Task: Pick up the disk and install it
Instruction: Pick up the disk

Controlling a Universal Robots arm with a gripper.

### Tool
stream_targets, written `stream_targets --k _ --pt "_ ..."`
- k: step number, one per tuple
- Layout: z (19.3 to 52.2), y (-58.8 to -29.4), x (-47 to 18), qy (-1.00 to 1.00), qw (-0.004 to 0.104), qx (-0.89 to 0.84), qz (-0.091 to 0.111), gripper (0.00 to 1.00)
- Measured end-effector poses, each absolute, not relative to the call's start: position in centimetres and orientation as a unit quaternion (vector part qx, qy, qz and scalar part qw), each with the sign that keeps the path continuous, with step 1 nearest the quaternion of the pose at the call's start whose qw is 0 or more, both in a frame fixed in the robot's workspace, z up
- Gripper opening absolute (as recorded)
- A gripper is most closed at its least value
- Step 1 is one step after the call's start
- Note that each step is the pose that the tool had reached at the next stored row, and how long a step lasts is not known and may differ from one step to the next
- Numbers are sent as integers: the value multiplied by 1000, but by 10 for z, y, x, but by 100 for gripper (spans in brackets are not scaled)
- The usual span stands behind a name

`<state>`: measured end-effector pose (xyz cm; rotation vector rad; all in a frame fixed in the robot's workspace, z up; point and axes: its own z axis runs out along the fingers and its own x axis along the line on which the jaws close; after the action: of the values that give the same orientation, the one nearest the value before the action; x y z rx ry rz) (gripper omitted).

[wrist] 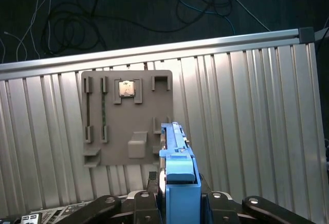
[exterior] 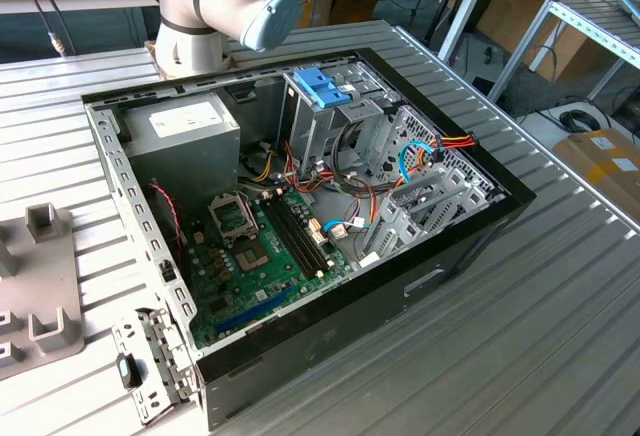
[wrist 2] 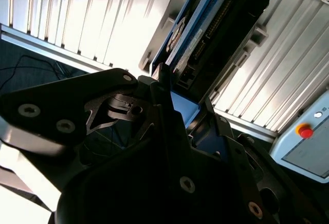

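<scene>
The disk [wrist: 177, 175] shows edge-on in the first wrist view, a blue plastic frame clamped between the black fingers of my gripper [wrist: 178, 183]. It hangs well above the ribbed metal table. In the second wrist view the disk [wrist 2: 198, 26] shows its blue-framed labelled face and its dark underside, with the gripper [wrist 2: 185, 93] shut on its near end. The open computer case [exterior: 470, 231] lies on its side in the exterior view, and the arm's base [exterior: 215, 6] stands behind it.
A grey fixture tray [wrist: 128, 147] carrying a small chip [wrist: 127, 89] lies on the table below the disk, and its edge is also visible as the tray [exterior: 40, 286]. Inside the case are a grey power supply box [exterior: 185, 126], a blue latch on a metal cage [exterior: 322, 86] and loose cables. A pendant with a red button [wrist 2: 304, 130] sits nearby.
</scene>
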<state>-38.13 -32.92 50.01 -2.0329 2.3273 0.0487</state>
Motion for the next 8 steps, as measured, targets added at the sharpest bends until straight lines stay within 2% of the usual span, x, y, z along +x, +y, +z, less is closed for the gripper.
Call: stream_targets --k 8 --pt "500 -329 -376 753 26 -658 16 37"
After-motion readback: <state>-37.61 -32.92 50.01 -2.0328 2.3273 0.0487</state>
